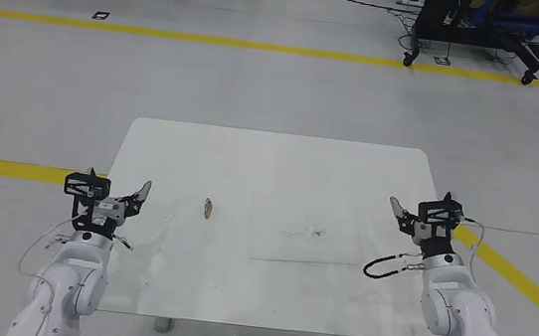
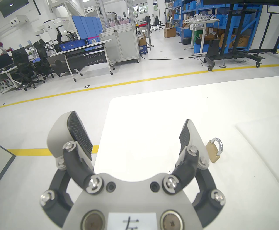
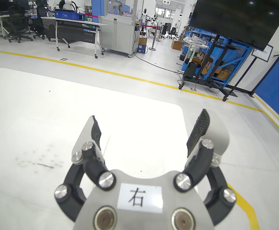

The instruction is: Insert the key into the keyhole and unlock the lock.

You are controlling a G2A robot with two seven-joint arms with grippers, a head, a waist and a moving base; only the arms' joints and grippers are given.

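On table (image 1: 279,169), one brass padlock (image 2: 214,150)

A white table (image 1: 280,159) is seen, with a brass lock (image 1: 208,207) laid on its left half. Its middle part is covered by a thin white sheet (image 1: 335,296), and grey smudges (image 1: 304,234) are marked on that.
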